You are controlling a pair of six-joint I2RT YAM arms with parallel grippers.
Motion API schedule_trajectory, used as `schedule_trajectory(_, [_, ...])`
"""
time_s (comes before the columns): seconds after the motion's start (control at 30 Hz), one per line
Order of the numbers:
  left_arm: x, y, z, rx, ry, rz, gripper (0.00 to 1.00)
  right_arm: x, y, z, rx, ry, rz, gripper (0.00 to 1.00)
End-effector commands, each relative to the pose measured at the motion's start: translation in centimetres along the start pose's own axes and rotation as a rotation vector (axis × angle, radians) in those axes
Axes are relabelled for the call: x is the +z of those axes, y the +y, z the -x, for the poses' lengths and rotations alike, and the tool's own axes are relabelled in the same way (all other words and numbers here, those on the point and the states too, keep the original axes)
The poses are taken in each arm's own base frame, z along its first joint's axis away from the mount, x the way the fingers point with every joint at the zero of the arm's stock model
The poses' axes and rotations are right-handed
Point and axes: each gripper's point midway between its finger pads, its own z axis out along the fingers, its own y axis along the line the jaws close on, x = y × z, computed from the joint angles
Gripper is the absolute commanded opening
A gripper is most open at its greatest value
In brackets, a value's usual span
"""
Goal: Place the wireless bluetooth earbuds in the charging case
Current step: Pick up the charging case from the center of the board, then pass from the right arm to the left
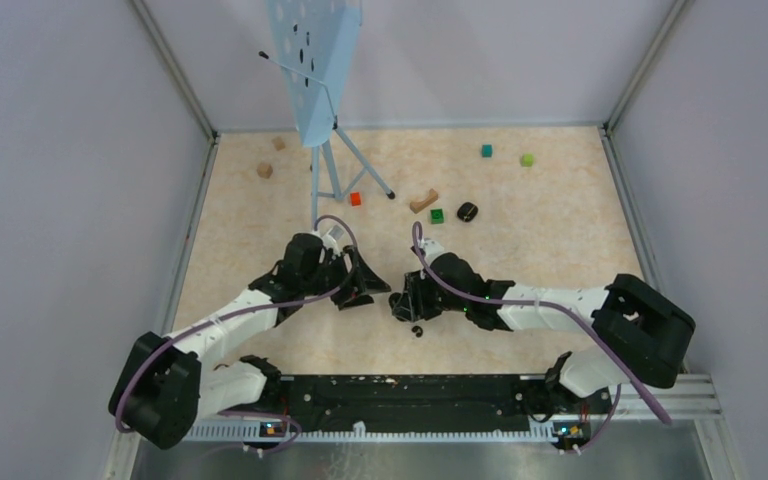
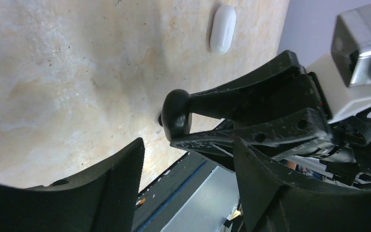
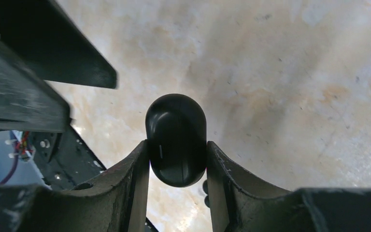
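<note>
My right gripper (image 3: 178, 166) is shut on a glossy black charging case (image 3: 176, 137), held above the table with a seam line showing. In the top view the right gripper (image 1: 402, 303) meets the left gripper (image 1: 368, 287) at mid table. Small black earbuds (image 1: 417, 330) lie on the table just below it and peek out behind my right finger (image 3: 205, 187). My left gripper (image 2: 187, 162) is open and empty, facing the case (image 2: 176, 113). A white pill-shaped case (image 2: 223, 28) lies on the table beyond. White earbuds are out of view.
A light blue music stand (image 1: 315, 70) stands at the back. Near it lie a red block (image 1: 355, 198), a wooden arch (image 1: 423, 201), a green block (image 1: 437, 215), a black rounded object (image 1: 467, 211) and further blocks. The black base rail (image 1: 410, 390) runs along the near edge.
</note>
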Motion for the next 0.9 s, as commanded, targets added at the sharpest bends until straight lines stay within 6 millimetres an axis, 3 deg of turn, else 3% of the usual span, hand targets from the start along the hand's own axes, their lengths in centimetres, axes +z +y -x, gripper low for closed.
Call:
schedule_trajectory(0.0, [0.6, -1.4, 0.2, 0.002, 0.003, -0.109, 0.73, -0.9, 3.3, 3.0, -0.043, -0.113, 0.128, 0.32])
schedule_trajectory(0.23, [1.6, 0.5, -1.5, -0.044, 0.054, -0.135, 0.67, -0.8, 3.8, 3.2, -0.038, -0.11, 0.152, 0.32])
schedule_trajectory(0.6, [1.7, 0.0, -1.6, -0.041, 0.06, -0.193, 0.57, -0.8, 5.5, 3.9, -0.033, -0.107, 0.196, 0.31])
schedule_trajectory(0.87, [1.2, -0.6, -1.8, -0.021, 0.065, -0.22, 0.37, -0.9, 6.1, 4.1, -0.032, -0.115, 0.192, 0.31])
